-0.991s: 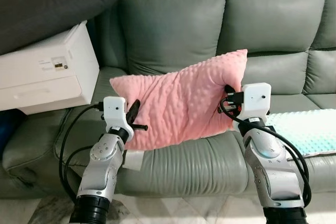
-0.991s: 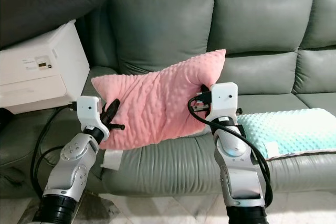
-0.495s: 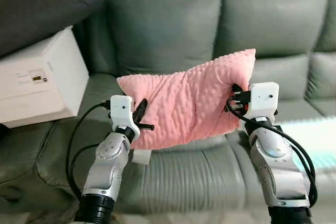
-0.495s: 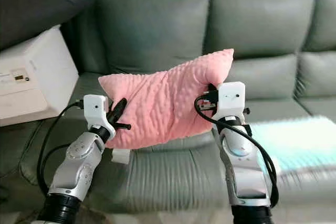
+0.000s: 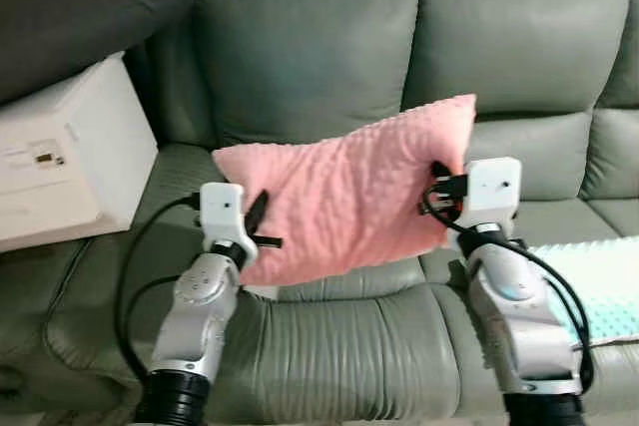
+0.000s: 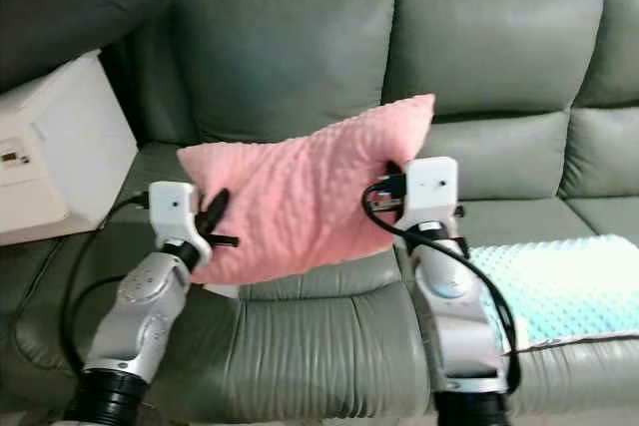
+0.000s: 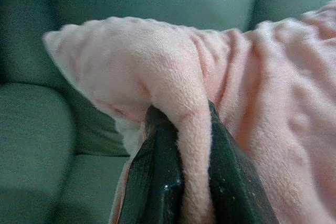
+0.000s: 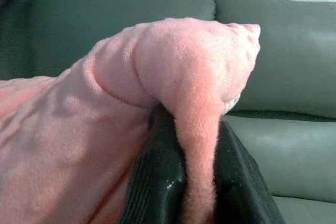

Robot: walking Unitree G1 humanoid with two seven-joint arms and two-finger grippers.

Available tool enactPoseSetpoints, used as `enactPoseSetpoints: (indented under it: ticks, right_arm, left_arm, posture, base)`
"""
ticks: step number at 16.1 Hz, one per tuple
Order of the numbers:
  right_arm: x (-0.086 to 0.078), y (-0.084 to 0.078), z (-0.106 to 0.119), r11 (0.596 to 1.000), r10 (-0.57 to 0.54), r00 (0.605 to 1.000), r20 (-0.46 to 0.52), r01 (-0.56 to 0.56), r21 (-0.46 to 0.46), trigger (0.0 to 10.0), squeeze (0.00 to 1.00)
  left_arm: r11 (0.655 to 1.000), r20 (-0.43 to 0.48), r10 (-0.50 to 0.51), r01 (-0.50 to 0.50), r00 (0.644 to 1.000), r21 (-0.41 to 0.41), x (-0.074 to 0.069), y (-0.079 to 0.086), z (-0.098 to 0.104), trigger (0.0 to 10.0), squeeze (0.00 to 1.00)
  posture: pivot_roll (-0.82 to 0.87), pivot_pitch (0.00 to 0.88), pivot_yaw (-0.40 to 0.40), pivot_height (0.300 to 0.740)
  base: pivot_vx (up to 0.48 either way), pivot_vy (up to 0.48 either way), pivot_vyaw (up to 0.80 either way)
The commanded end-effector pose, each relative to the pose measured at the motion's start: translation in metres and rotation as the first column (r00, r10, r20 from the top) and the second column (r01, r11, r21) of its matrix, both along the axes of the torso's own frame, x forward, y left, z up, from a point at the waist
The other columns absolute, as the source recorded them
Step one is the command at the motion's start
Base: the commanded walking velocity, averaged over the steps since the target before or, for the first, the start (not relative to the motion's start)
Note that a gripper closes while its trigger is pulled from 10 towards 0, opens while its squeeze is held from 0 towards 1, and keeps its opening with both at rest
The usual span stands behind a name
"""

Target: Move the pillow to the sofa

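Left eye view: left gripper and right gripper each pinch an end of the pink pillow, spanning it between them above the sofa seat for placing

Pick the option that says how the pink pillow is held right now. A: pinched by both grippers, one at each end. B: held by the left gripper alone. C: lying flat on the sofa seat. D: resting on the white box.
A: the left gripper and the right gripper each have their jaws shut on a fold of the pink pillow, held above the sofa seat.

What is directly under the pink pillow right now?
The pink pillow hangs pinched between the left hand and right hand, over the green sofa seat cushion. The pillow hides the seat behind it.
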State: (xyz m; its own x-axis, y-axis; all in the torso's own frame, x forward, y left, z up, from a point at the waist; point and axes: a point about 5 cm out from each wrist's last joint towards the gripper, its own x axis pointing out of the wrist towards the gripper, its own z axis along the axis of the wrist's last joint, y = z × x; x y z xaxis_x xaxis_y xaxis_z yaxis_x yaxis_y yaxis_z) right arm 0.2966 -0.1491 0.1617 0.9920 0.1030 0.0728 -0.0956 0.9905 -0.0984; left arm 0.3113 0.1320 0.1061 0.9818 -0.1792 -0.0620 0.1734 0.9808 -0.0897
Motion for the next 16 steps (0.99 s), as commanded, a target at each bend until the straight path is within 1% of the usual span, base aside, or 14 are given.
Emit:
enactPoseSetpoints:
  ticks: [1, 3, 4, 5, 7, 10, 14, 15, 16]
  right_arm:
    - [-0.001, 0.006, 0.001, 0.999, 0.033, 0.999, 0.010, -0.033, 0.007, 10.0, 0.00]
    - [-0.002, 0.005, -0.011, 0.999, 0.036, 0.999, -0.021, -0.037, -0.009, 10.0, 0.00]
    - [-0.003, 0.004, -0.013, 0.999, 0.037, 0.999, -0.024, -0.037, -0.025, 10.0, 0.00]
    - [-0.003, 0.004, -0.014, 0.999, 0.038, 0.999, -0.024, -0.039, -0.027, 10.0, 0.00]
    - [-0.002, 0.004, -0.014, 0.999, 0.035, 0.999, -0.024, -0.035, -0.026, 10.0, 0.00]
    - [-0.001, 0.004, -0.017, 0.999, 0.032, 0.999, -0.031, -0.033, -0.022, 10.0, 0.00]
    - [0.002, 0.001, -0.026, 1.000, 0.000, 0.999, -0.047, -0.001, -0.010, 10.0, 0.00]
    - [0.004, -0.001, -0.028, 1.000, -0.017, 0.999, -0.048, 0.016, -0.013, 10.0, 0.00]
    - [0.007, -0.006, -0.031, 0.999, -0.054, 0.997, -0.054, 0.054, -0.010, 10.0, 0.00]
  left_arm:
    - [0.996, 0.019, 0.068, -0.069, 0.998, 0.050, 0.003, 0.014, 0.002, 10.0, 0.00]
    - [0.986, -0.012, 0.129, -0.127, 0.992, 0.109, 0.002, 0.028, -0.011, 10.0, 0.00]
    - [0.984, -0.030, 0.139, -0.134, 0.990, 0.121, 0.000, 0.035, -0.017, 10.0, 0.00]
    - [0.983, -0.036, 0.143, -0.138, 0.989, 0.124, -0.001, 0.037, -0.019, 10.0, 0.00]
    - [0.981, -0.066, 0.137, -0.126, 0.988, 0.150, -0.006, 0.040, -0.027, 10.0, 0.00]
    - [0.976, -0.094, 0.139, -0.121, 0.986, 0.179, -0.009, 0.042, -0.037, 10.0, 0.00]
    - [0.977, -0.147, 0.110, -0.080, 0.983, 0.200, -0.013, 0.049, -0.054, 10.0, 0.00]
    - [0.976, -0.160, 0.103, -0.069, 0.982, 0.205, -0.014, 0.050, -0.058, 10.0, 0.00]
    - [0.973, -0.172, 0.079, -0.038, 0.982, 0.228, -0.016, 0.051, -0.064, 10.0, 0.00]
  posture:
    - [-0.13, 0.000, 0.042, 0.740]
    - [-0.13, 0.000, 0.041, 0.740]
    - [-0.13, 0.002, 0.042, 0.740]
    - [-0.12, 0.004, 0.043, 0.740]
    - [-0.12, 0.011, 0.045, 0.740]
    - [-0.12, 0.018, 0.048, 0.740]
    - [-0.11, 0.037, 0.055, 0.740]
    - [-0.11, 0.039, 0.056, 0.740]
    - [-0.10, 0.047, 0.058, 0.740]
  base:
    - [0.000, 0.000, 0.00]
    - [0.000, 0.000, 0.00]
    - [0.000, 0.000, 0.00]
    - [0.000, 0.000, 0.00]
    - [0.000, 0.000, 0.80]
    - [0.000, 0.000, 0.80]
    - [0.000, 0.000, 0.00]
    - [0.000, 0.000, 0.00]
    - [0.000, 0.000, 0.00]
